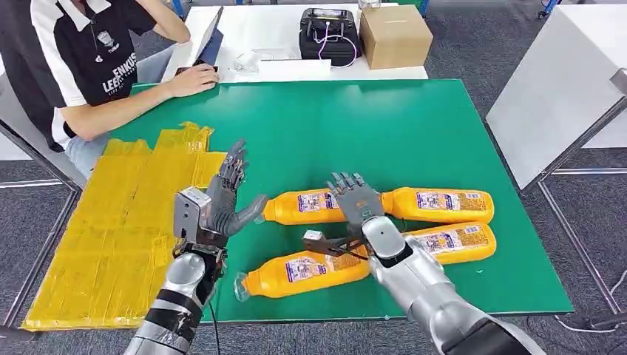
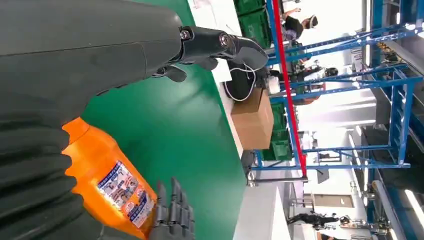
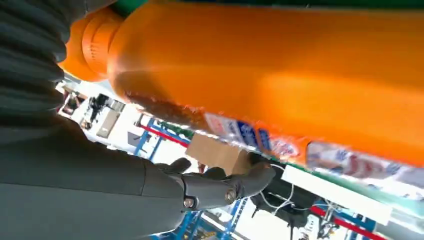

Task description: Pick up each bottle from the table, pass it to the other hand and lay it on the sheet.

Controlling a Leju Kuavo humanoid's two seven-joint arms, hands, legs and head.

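Starting point: all four bottles lie on the green surface (image 1: 414,118) and none is on the sheet, so I'd judge the task barely begun.
Sheet: the yellow sheet (image 1: 111,222) covers the surface's left edge down to the near-left corner, with no bottle on it.
Far bottle: the far bottle (image 1: 444,203) lies on its side, its cap end pointing toward the sheet, about midway between the far and near edges.
Middle bottles: the two middle bottles lie just beside the far one, toward the right edge, partly hidden by the right arm.
Near bottle: the near bottle (image 1: 296,272) lies tilted close to the near edge, cap end toward the near-left corner.
Right robot hand: the right robot hand (image 1: 353,198) hovers spread and flat over the far bottle's base end, holding nothing; its wrist view shows the orange body very close, but I can't tell whether it touches.
Left robot hand: the left robot hand (image 1: 225,200) is raised with fingers wide, at the sheet's inner edge, empty, just beside the far bottle's cap.
Bystander: a person (image 1: 96,66) sits at the far-left corner, forearm on the surface.
Done: nothing yet, as far as I can see.
Left: four pickups, four hand-overs, four layings on the sheet; the far bottle looks like the first target.
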